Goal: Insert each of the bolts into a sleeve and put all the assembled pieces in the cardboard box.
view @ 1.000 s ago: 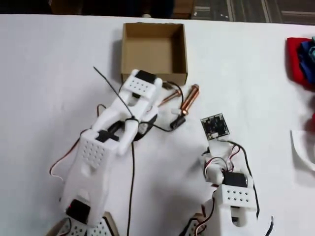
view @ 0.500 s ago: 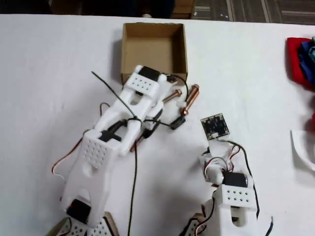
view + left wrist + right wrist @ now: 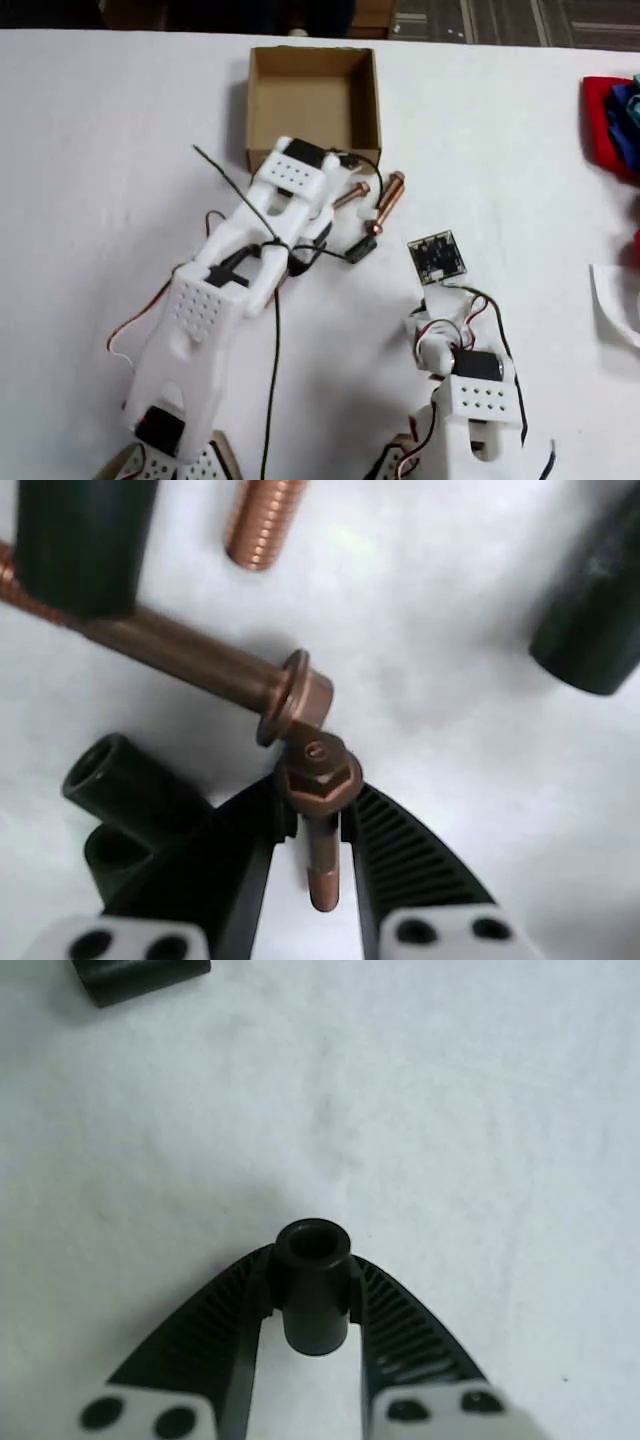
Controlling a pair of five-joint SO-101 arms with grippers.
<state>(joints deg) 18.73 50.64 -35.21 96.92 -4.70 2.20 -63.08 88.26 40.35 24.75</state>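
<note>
White tabletop lies beneath both arms, where the left gripper [image 3: 318, 815] clamps a copper bolt [image 3: 318, 778] by its shank and the right gripper [image 3: 312, 1295] pinches a black sleeve [image 3: 312, 1260], so aligning tip with bore should come before pushing, though the bore's depth is lost in shadow.

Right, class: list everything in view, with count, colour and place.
cardboard box: one, brown, table's far side.
held bolt: one, copper, in left end effector.
loose bolts: three, copper, on table beside it.
held sleeve: one, black, in right end effector.
loose sleeves: at least three, black, around the bolts.
cloth: one, red, table's right edge.
left arm: one, white, stretched toward the box.
right arm: one, white, at the table's near edge.
</note>
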